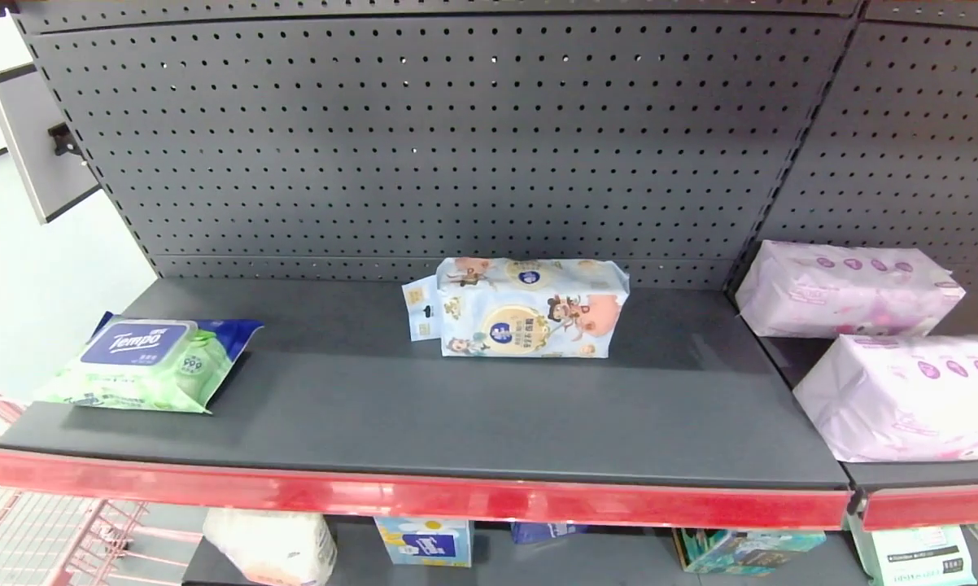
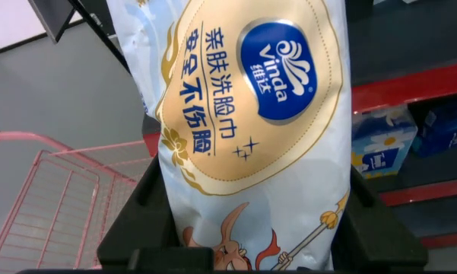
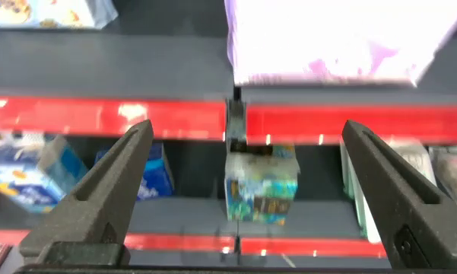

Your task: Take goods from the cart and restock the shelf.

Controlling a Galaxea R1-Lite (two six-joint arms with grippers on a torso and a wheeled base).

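The left tool is clamped on a tissue pack, one black finger on each side. The pack is pale blue-white film with a gold oval ring, a round blue badge with white lettering, dark blue characters and cartoon figures. Its long axis runs straight out along the fingers, and the pink wire cart lies behind it.

The right tool is spread wide and holds nothing, facing the shelf's red strip.

On the shelf, a matching pack lies lengthwise along the back edge, near the middle. A green wipes pouch with a blue label sits at the front left corner. Two pink packs lie on the adjoining section.
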